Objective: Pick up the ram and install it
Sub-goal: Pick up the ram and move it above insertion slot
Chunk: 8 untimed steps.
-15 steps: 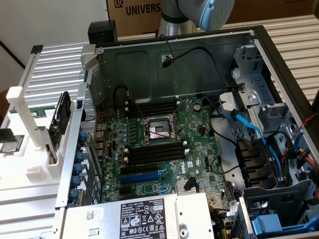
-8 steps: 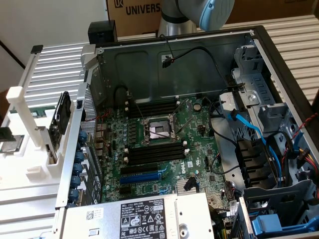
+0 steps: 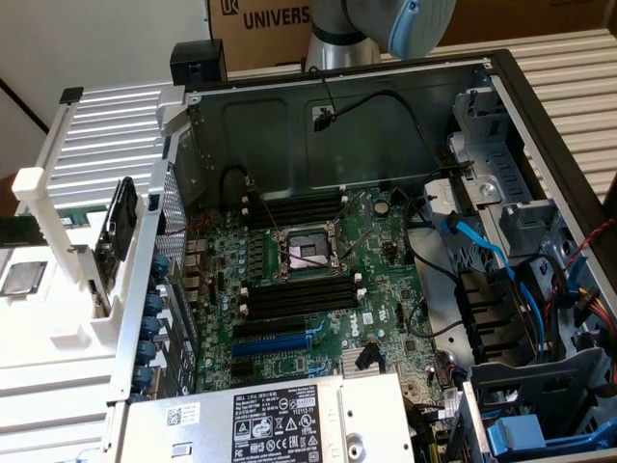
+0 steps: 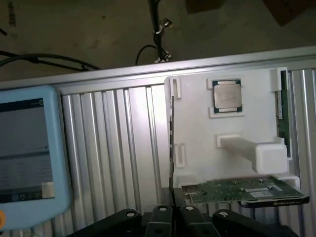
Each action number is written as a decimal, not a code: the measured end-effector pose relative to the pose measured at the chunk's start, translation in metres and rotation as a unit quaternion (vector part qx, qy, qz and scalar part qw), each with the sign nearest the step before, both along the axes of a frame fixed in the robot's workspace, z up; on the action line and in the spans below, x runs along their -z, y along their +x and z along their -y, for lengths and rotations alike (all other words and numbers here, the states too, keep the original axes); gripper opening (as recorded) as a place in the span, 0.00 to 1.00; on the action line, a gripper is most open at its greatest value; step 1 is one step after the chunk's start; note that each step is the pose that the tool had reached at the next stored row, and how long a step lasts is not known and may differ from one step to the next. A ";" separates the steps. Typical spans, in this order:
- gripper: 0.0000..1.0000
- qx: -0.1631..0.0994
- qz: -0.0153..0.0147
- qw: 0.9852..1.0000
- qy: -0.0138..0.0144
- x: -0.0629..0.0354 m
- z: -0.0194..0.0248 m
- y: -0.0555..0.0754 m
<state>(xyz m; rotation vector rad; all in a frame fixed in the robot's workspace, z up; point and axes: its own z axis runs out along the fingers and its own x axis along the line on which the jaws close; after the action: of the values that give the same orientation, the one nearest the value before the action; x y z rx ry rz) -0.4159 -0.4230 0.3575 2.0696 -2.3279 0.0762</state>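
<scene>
Silver arm (image 3: 333, 43) with grey joint (image 3: 371, 14), pale-blue cap (image 3: 416, 24).

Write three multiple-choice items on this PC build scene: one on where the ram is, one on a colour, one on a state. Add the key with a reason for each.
1. Where is the ram?
A. Held in the gripper above the white holder
B. Inside the computer case
C. Lying on the power supply

2. What colour is the long expansion slot on the motherboard?
A. Red
B. Blue
C. White

3. What state are the memory slots beside the processor socket in?
A. All filled with sticks
B. Hidden under a fan
C. Bare

Key:
1 A: the thin stick is held in the gripper, above the holder.
2 B: the slot is bright blue against the green board.
3 C: only black channels with white end clips show, with no stick in them.
</scene>
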 end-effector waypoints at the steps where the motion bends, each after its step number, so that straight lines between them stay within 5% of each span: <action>1: 0.12 0.000 0.000 1.000 0.000 -0.0061 0.0015 0.008; 4: 0.12 0.000 0.000 1.000 0.000 -0.0195 0.0049 0.035; 8: 0.12 0.000 0.000 1.000 0.000 -0.0272 0.0069 0.053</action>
<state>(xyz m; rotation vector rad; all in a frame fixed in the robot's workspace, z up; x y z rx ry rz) -0.3628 -0.4299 0.3847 2.0700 -2.3283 0.0753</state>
